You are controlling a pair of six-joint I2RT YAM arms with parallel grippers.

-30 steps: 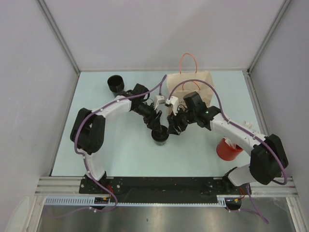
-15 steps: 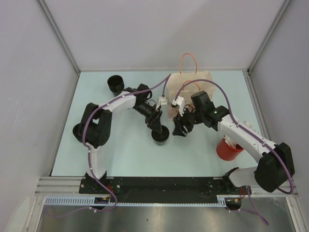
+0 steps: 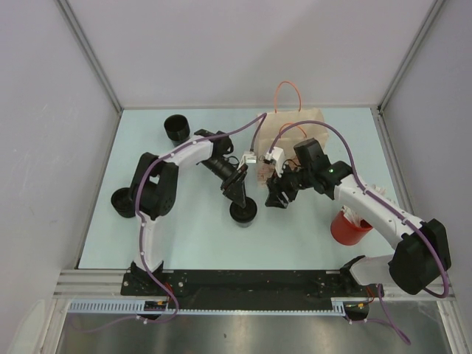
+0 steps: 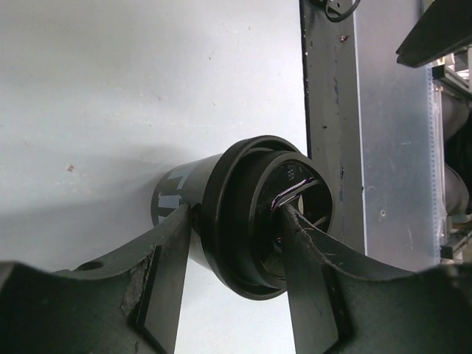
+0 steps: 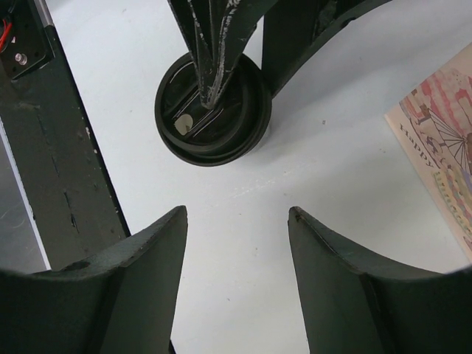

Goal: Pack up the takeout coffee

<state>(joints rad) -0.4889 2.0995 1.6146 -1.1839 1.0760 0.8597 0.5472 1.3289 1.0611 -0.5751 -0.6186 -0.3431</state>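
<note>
Top external view gives us the pale bench [image 3: 184, 240], walled by grey panels [image 3: 44, 110] on three sides and closed along its near edge by a black rail [image 3: 243, 279]. The black lidded takeout coffee cup [image 3: 244, 212] stands near the middle, with bare surface in front of it up to that rail and more bare surface to its left.

The left end effector [image 3: 237, 193] reaches down onto the cup from behind. From the left wrist we see its fingers [image 4: 166, 273] straddling the lid's rim, one against the outer wall and the other on the sunken top. They stand part-way apart, and we cannot tell whether they truly pinch the rim.

The right end effector [image 3: 278, 195] hovers just right of the cup and apart from it. Its fingers are spread wide, with only bare bench between them.

The brown paper bag with orange loop handles [image 3: 295, 129] lies just behind both end effectors. A red cup [image 3: 348, 228] stands partly beneath the right arm, near the right edge. An open black cup [image 3: 175, 127] sits at the back left. We see another black round thing [image 3: 120, 200] by the left edge, partly hidden by the left arm.
</note>
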